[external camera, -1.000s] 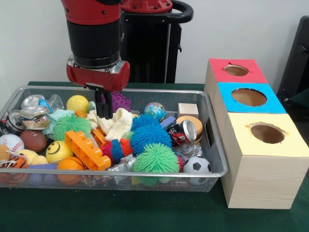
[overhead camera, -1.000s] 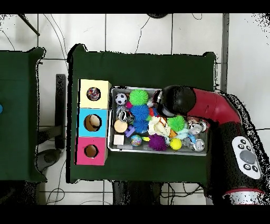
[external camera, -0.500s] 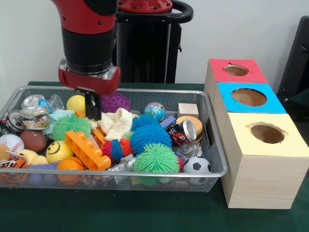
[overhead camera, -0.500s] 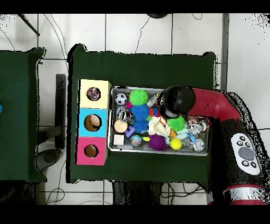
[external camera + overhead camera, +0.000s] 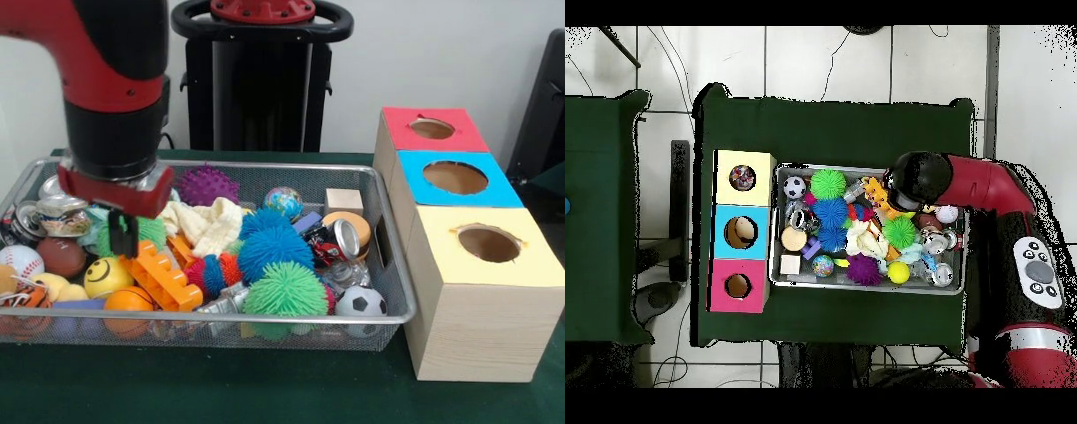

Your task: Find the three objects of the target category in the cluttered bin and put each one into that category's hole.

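A red and black robot arm hangs over the left part of a wire-mesh bin (image 5: 265, 314) crammed with toys, its gripper (image 5: 123, 237) lowered against a green spiky rubber ball (image 5: 152, 231), just above an orange toy building brick (image 5: 159, 274). The dark fingers (image 5: 116, 235) appear close together with nothing seen between them, though the wrist blocks part of the view.

Which category is wanted cannot be read from the scene. The likeliest candidates are the soft spiky balls: the green one at the gripper, a blue one (image 5: 274, 249) mid-bin, a second green one (image 5: 284, 290) at the front rim and a purple one (image 5: 208, 185) at the back. Such balls look light and squashy, with bristles that bend and slip, so a grip would best close across the middle of the body, not on the tips. The hard brick and a yellow smiley ball (image 5: 107, 276) lie touching or just beside the target area and could get caught.

To the right stand three wooden boxes topped red (image 5: 433, 129), blue (image 5: 456, 177) and yellow (image 5: 488, 243), each with a round hole. From above, something already lies inside the yellow one.

Compared with a second ago, the arm has swung from over the cream cloth (image 5: 207, 223) toward the bin's left side and dropped lower.
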Robot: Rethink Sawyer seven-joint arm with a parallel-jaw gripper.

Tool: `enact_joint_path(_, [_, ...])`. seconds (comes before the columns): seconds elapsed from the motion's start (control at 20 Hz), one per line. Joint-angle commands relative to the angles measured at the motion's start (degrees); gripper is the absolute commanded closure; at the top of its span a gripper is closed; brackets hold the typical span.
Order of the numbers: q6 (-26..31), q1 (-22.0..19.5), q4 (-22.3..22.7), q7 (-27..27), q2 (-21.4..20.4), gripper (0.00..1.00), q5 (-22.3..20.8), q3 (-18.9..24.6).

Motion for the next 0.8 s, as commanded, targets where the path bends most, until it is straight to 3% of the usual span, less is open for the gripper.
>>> enact_joint_path(0.05, [6.55, -2.63, -5.5, -16.84, 5.38, 1.0, -5.03, 2.71])
enact_joint_path(0.55, [8.09, -5.6, -3.92, -19.34, 5.2, 1.0, -6.02, 3.47])
enact_joint_path(0.8, [7.96, -7.14, -0.83, -20.15, 3.79, 1.0, -6.54, 3.22])
